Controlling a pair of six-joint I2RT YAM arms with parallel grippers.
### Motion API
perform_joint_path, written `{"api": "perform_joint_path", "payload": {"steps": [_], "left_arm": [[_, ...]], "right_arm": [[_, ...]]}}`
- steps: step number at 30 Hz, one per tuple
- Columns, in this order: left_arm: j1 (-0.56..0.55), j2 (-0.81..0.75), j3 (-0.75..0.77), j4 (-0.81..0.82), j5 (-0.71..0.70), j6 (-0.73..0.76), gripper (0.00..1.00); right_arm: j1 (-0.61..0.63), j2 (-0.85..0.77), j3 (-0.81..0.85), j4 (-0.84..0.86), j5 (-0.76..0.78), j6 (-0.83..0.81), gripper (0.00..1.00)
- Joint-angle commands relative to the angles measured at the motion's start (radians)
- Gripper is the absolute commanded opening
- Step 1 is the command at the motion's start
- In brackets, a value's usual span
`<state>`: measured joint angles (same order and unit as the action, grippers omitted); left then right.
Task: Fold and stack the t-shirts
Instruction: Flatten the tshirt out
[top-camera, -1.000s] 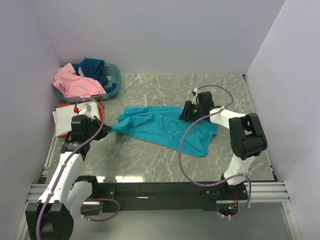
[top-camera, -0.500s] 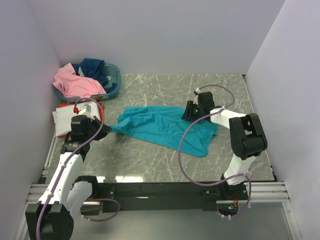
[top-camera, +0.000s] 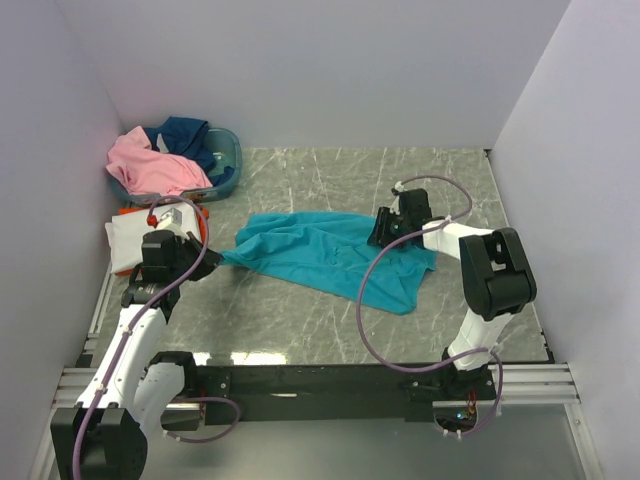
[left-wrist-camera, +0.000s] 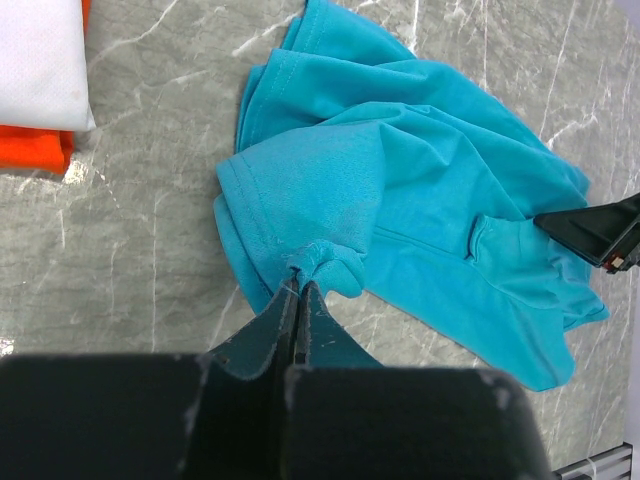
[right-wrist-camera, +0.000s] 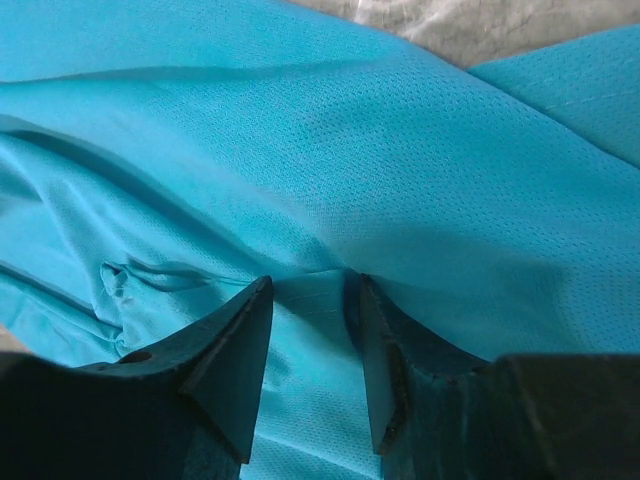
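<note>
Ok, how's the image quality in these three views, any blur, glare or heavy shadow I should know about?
Top view: even, soft light, sharp throughout, with only faint shadows beside the teal t-shirt. Left wrist view: the cloth is crisp, but the body of the left gripper is dark and blurred along the bottom edge. Right wrist view: the weave is sharp, and the right gripper shades the fabric between its fingers.

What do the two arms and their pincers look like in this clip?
The left arm and right arm have white links, black joints and looping purple cables. The left pincer and right pincer have dark wedge-shaped fingers.
</note>
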<state>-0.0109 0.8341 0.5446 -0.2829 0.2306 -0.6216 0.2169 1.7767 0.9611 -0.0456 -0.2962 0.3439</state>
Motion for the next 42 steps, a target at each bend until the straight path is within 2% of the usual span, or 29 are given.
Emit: {"api": "perform_joint_path", "payload": {"steps": [1, 5, 10, 17, 22, 27, 32, 37, 42], "left_arm": [[-0.001, -0.004, 0.041, 0.014, -0.001, 0.014, 0.0], [-0.001, -0.009, 0.038, 0.016, 0.003, 0.013, 0.0], [-0.001, -0.01, 0.038, 0.014, 0.003, 0.013, 0.0], [-0.003, -0.007, 0.038, 0.017, 0.006, 0.013, 0.0], [-0.003, 0.003, 0.04, 0.022, -0.008, 0.014, 0.01], [-0.003, 0.085, 0.074, 0.079, -0.043, 0.01, 0.01], [-0.004, 0.271, 0.241, 0.134, -0.04, 0.014, 0.0], [-0.003, 0.407, 0.506, 0.142, -0.017, 0.022, 0.0], [-0.004, 0.485, 0.776, 0.126, 0.079, 0.045, 0.0]], "right_arm": [[-0.004, -0.051, -0.025, 0.029, -0.004, 0.0, 0.46], [-0.004, -0.071, -0.03, 0.027, -0.001, -0.002, 0.33], [-0.004, -0.108, -0.027, 0.02, 0.012, 0.0, 0.25], [-0.004, -0.169, -0.022, 0.01, 0.028, 0.007, 0.0], [-0.014, -0.218, 0.004, -0.023, 0.02, 0.015, 0.0], [-0.042, -0.321, 0.068, -0.102, 0.035, -0.006, 0.0], [-0.076, -0.428, 0.175, -0.171, 0.063, -0.028, 0.0], [-0.108, -0.537, 0.298, -0.194, 0.097, -0.032, 0.0], [-0.111, -0.651, 0.468, -0.217, 0.157, -0.094, 0.0]]}}
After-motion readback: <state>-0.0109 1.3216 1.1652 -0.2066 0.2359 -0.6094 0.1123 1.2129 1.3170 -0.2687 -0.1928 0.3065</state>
